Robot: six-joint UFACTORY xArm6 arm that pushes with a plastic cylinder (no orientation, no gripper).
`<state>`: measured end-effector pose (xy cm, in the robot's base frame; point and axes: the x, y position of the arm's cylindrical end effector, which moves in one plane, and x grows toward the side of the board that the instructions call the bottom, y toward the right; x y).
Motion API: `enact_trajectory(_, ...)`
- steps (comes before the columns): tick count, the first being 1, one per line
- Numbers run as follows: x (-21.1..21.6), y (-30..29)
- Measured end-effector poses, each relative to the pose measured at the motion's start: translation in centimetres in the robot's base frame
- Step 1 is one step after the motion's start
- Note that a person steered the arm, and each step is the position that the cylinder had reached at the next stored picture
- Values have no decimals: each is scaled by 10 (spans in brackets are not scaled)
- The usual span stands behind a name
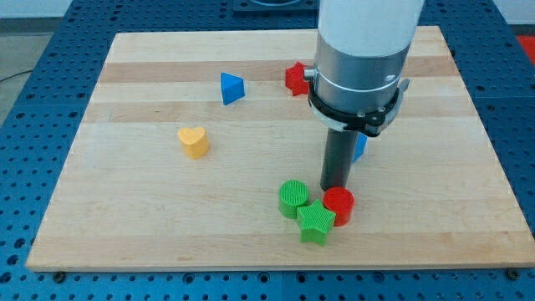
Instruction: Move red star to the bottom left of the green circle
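Touching nothing that I can tell, my tip [336, 187] sits low just behind the red circle [339, 204]; next I circle behind the red star [294, 79], far from the green circle [292, 195].

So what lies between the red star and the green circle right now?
In the camera view, my tip and its rod stand near that line, beside the green circle; otherwise bare board up to the red star.

light: we see bright, even overhead illumination on the wooden board [167, 226]; soft glare streaks down our pale arm housing [368, 33] | shadows: short and faint beside the blocks; a darker patch under the arm | focus: sharp throughout; no blur | distortion: board edges look straight
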<state>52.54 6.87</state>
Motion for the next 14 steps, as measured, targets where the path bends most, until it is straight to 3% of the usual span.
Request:
enact_trajectory(2,-2,-1)
enact_trajectory(4,-42,-87)
enact_trajectory(7,-181,-133)
enact_trajectory(8,-235,-130)
enact_trajectory(9,-252,-97)
enact_trajectory(10,-244,-36)
enact_trajectory(14,-191,-27)
